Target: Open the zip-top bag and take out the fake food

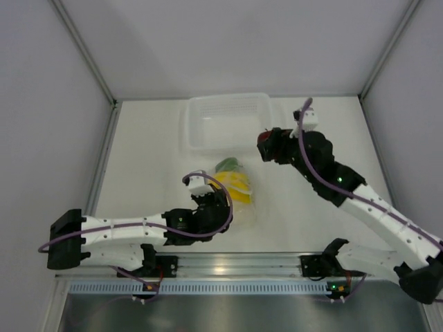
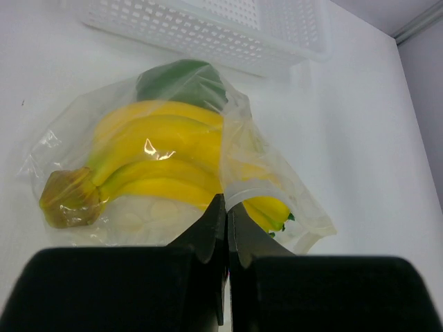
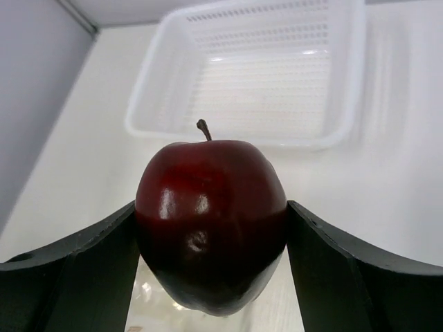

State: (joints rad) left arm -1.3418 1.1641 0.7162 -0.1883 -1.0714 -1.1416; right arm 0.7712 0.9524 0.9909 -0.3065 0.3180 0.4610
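Observation:
The zip-top bag [image 2: 263, 173] lies on the table in front of my left gripper, also in the top view [image 1: 239, 187]. It holds the yellow banana bunch [image 2: 159, 155] and the green pepper-like piece [image 2: 181, 81]. My left gripper [image 2: 226, 204] is shut on the bag's white rim at its near edge. My right gripper [image 3: 211, 242] is shut on the dark red round fruit [image 3: 210, 214], an apple with a stem. It holds the fruit in the air at the tray's right front corner, seen in the top view [image 1: 266, 144].
A rigid translucent white tray [image 1: 228, 121] stands at the back middle of the table, also in the right wrist view [image 3: 256, 76] and the left wrist view [image 2: 208, 28]. Grey walls close in the table on three sides.

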